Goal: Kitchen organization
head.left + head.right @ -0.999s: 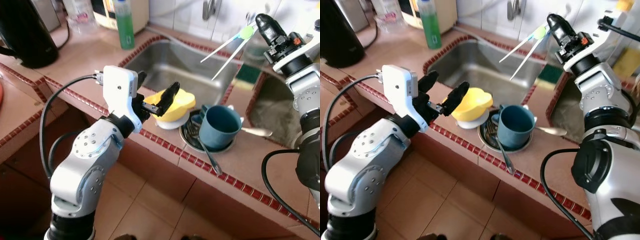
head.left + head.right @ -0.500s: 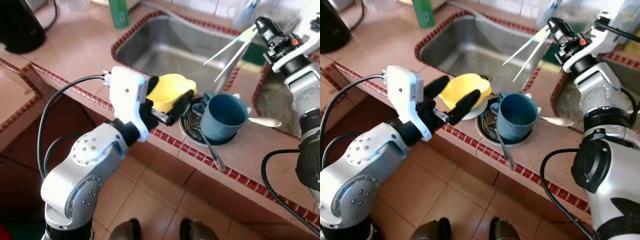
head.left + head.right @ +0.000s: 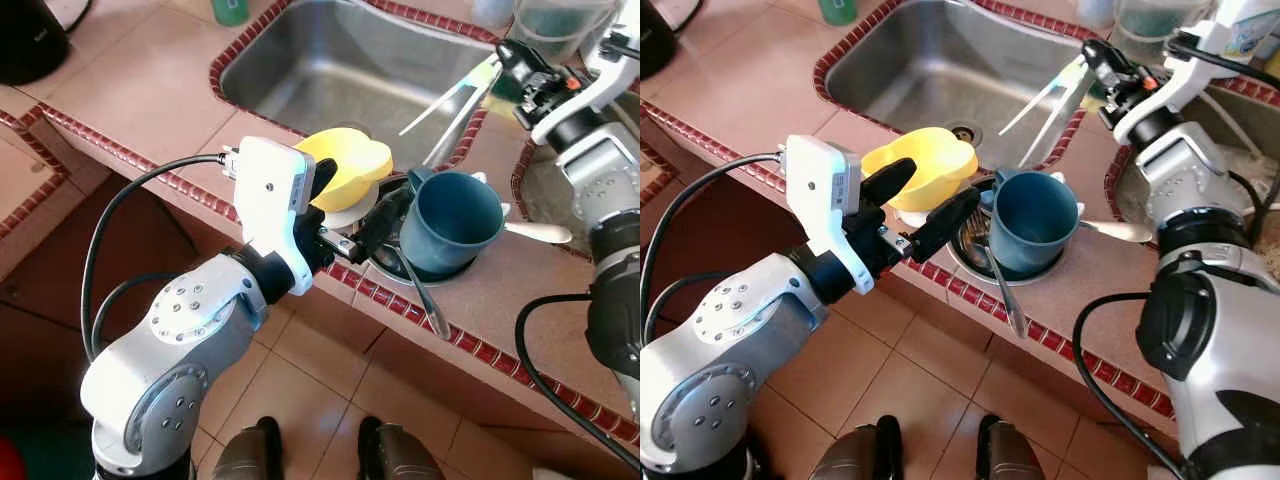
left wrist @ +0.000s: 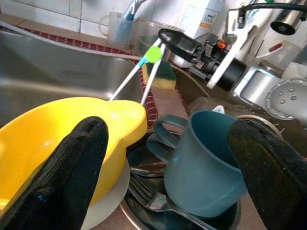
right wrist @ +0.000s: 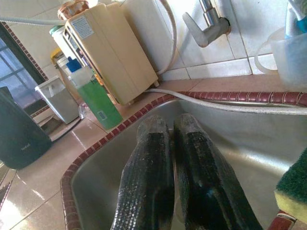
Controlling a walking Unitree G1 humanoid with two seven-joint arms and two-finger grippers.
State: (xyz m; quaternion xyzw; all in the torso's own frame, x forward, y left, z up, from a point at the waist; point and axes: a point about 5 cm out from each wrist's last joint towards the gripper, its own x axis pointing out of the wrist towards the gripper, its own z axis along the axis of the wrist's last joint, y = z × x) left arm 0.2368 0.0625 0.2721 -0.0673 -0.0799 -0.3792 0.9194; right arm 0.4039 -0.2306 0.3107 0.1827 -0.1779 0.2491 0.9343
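A yellow bowl (image 3: 345, 165) rests on a small white plate (image 3: 345, 212) at the counter's front edge, below the steel sink (image 3: 350, 60). Beside it a blue mug (image 3: 450, 220) stands on a dark plate with a fork and spoons (image 3: 415, 285). My left gripper (image 3: 940, 182) is open: one finger lies over the bowl's near rim, the other sits between bowl and mug. My right gripper (image 3: 510, 55) is shut on white chopsticks joined by a green disc (image 4: 153, 53). They slant down over the sink's right rim, with their tips close to the mug.
A black kettle (image 3: 25, 35) stands at the far left and a green bottle (image 3: 835, 10) behind the sink. A yellow-green sponge (image 4: 160, 76) lies by the sink's right rim, before a second basin (image 3: 560, 190). A pale spoon (image 3: 535, 232) lies right of the mug. Two feet (image 3: 250, 455) stand on the tiled floor.
The camera has tilted down and closer. My left gripper has reached forward from left of the bowl to straddle its near rim. The chopsticks have dropped lower, towards the mug.
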